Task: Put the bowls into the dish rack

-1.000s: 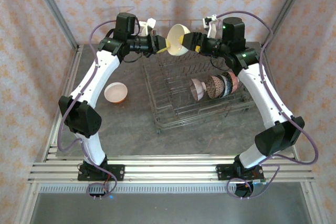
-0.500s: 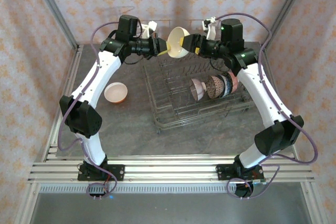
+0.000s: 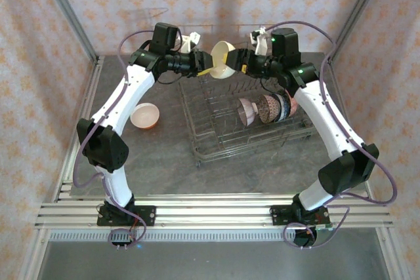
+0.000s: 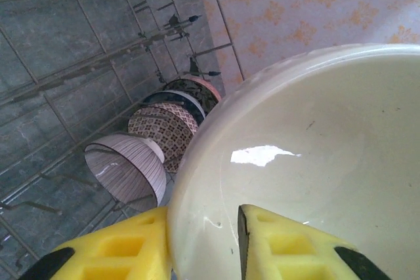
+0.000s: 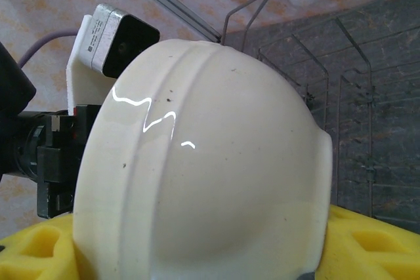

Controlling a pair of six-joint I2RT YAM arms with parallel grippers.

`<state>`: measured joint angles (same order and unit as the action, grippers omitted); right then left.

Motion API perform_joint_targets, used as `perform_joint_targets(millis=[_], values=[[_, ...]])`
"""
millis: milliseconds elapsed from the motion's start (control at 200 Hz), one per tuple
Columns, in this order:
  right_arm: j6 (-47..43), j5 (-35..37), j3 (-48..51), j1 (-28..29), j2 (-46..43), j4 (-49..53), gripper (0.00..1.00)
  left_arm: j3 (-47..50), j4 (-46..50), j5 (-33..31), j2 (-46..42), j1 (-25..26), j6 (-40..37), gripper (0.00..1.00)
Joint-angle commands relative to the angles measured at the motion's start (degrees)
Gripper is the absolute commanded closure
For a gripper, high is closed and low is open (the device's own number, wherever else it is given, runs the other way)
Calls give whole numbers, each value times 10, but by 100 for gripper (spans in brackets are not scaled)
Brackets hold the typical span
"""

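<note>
I see the cream bowl (image 3: 222,59) in the air above the far edge of the dish rack (image 3: 216,143), tipped on its side. My right gripper (image 3: 237,62) clamps its body between both yellow fingers. My left gripper (image 3: 207,66) straddles its rim, and I can't tell whether it is pinching. A row of patterned bowls (image 3: 266,108) stands in the rack's right side

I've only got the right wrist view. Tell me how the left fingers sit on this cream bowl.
Observer: The left fingers straddle the rim of the cream bowl, one inside, one outside, the inner one off the wall.
Operator: Now give me what's racked already.
Observer: Four bowls stand on edge in a row at the right side of the dish rack.
Operator: List anything left on the table.
Observer: One pinkish bowl, upright, left of the rack.
</note>
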<state>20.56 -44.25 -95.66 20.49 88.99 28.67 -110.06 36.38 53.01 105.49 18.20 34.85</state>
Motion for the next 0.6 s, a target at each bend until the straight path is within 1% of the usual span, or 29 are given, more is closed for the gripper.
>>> perform_joint_targets(millis=[0,120,245,490,596], values=[[-24,70,2,-4,-2,44,41,-9,3,4,-7,4,-24,66],[-38,95,-4,-3,-2,74,41,-17,20,-13,-9,4,-32,59],[-49,122,-4,-2,-1,102,41,-24,38,-32,-13,4,-54,56],[-87,178,-29,20,14,176,42,-24,93,-91,-40,1,-99,54],[-103,217,-44,38,19,209,42,-17,111,-117,-53,-3,-112,54]])
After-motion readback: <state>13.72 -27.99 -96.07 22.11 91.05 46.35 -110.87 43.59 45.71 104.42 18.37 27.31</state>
